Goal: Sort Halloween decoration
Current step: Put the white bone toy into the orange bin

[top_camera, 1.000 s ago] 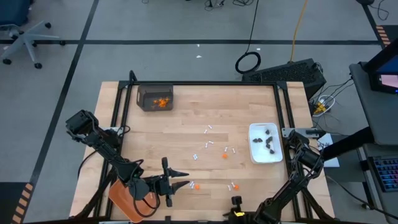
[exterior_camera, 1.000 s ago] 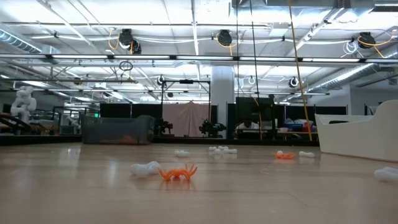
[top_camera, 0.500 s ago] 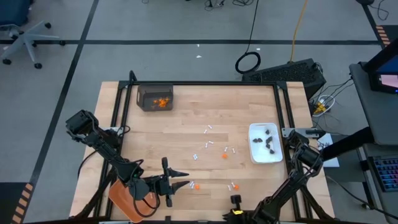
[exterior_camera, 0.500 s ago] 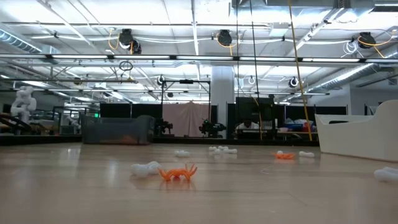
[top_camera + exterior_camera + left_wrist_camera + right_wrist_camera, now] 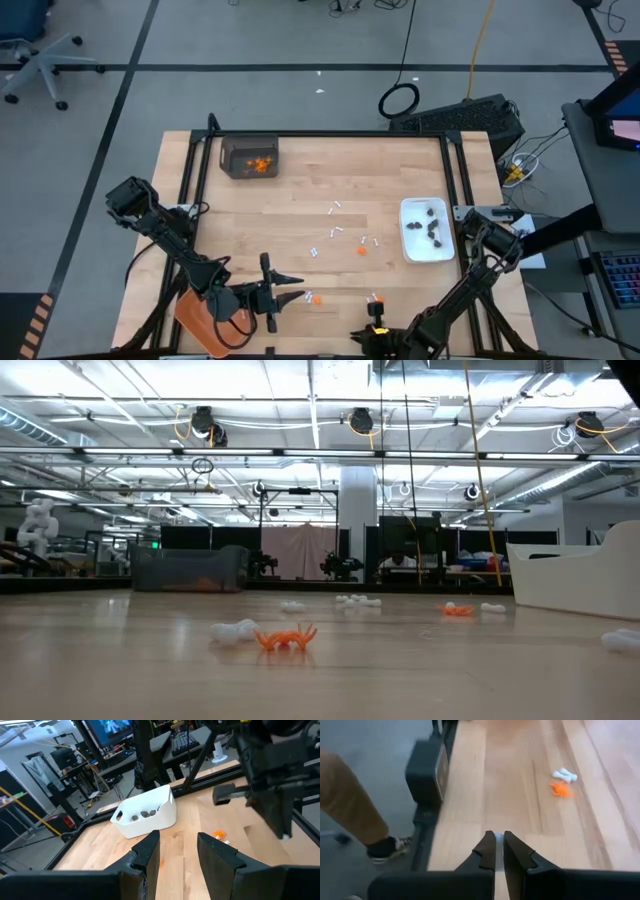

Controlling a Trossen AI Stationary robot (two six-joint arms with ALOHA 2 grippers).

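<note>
Loose Halloween decoration lies on the wooden table: white sticks (image 5: 334, 232), an orange bit (image 5: 361, 250) mid-table, and another orange bit (image 5: 316, 298) with a white stick near the front edge. My left gripper (image 5: 290, 293) hovers open at the near left, pointing right; its fingers (image 5: 150, 847) frame bare wood. My right gripper (image 5: 358, 334) is shut at the near edge and points left along it. The white dish (image 5: 428, 232) holds dark bits. A clear box (image 5: 248, 157) holds orange bits. My right gripper (image 5: 495, 840) is shut above the table's near edge. A small pale speck shows at its fingertips (image 5: 490, 840); I cannot tell whether this is a piece held there.
The orange tray (image 5: 198, 318) sits under my left arm at the near left corner. A person's trouser leg and shoe (image 5: 350, 810) stand on the floor just beyond the near edge. Black frame rails (image 5: 455, 170) border the table.
My right arm has shifted toward the table's left along the near edge and risen a little; more of it now shows in the high view.
</note>
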